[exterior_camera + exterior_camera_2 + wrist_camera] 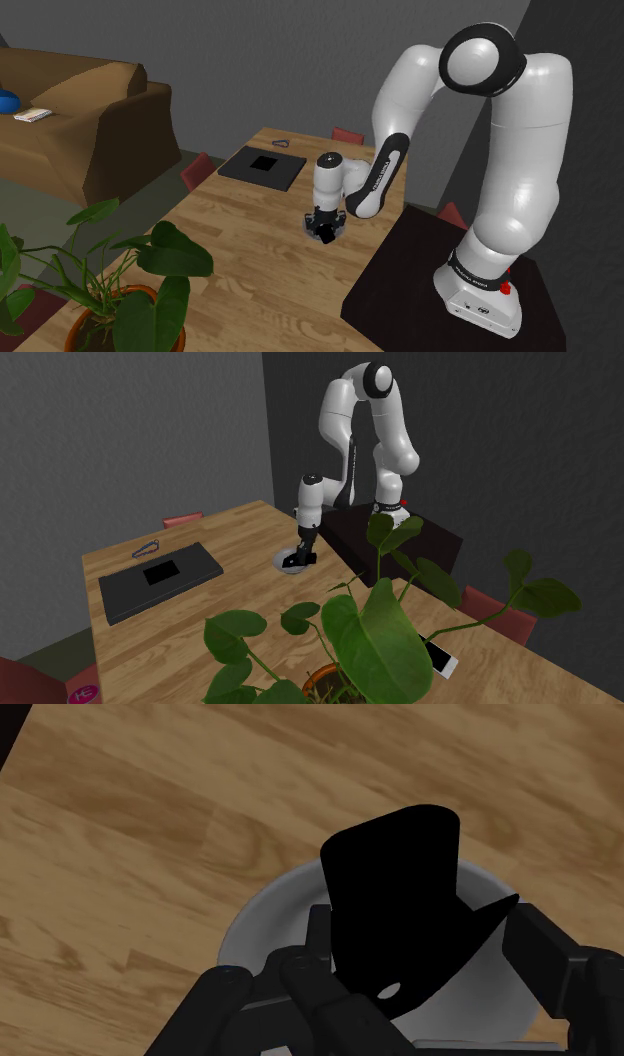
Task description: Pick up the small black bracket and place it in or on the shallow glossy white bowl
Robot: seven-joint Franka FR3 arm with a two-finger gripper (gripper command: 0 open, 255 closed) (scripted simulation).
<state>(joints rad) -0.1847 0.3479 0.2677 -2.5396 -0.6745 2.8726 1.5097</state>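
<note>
My gripper point(420, 919) points down over the shallow white bowl point(268, 916) and is open around the small black bracket point(395, 879), which lies loose between the two fingers in the bowl. In the shoulder view the gripper point(325, 231) hangs low over the bowl point(309, 227) near the wooden table's edge by the stand. The second exterior view shows the gripper point(296, 558) with its dark tip inside the bowl's rim point(279, 561).
A flat black slab point(262, 165) lies on the wooden table point(230, 260) beyond the bowl, with a small grey clip point(283, 143) behind it. A leafy potted plant point(110, 290) stands at the table's near end. A white phone point(440, 658) lies by the plant. The dark stand point(400, 290) adjoins the table.
</note>
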